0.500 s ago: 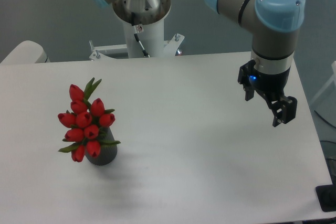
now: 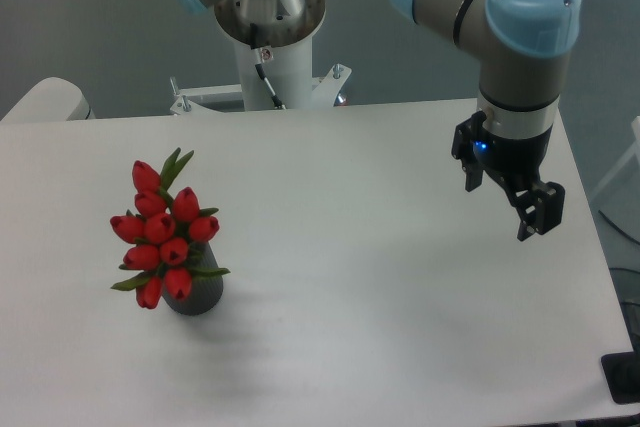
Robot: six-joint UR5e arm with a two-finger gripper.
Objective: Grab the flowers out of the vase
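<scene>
1. Vase sits closest to the camera, low on the left part of the white table. It's small, dark grey and upright, and mostly hidden behind the blooms.
2. Flowers are stuck in it: a tight bunch of red closed tulip buds, maybe 9, with a few green leaves poking out. The bunch leans up and to the left and stands taller than the vase.
3. Gripper hangs over the right side of the table, well apart from the flowers, holding nothing. From this angle I can tell the fingers are open, there's a clear gap between them. A small blue light glows on the wrist.
4. Furthest back is the white arm base, past the far table edge.
</scene>
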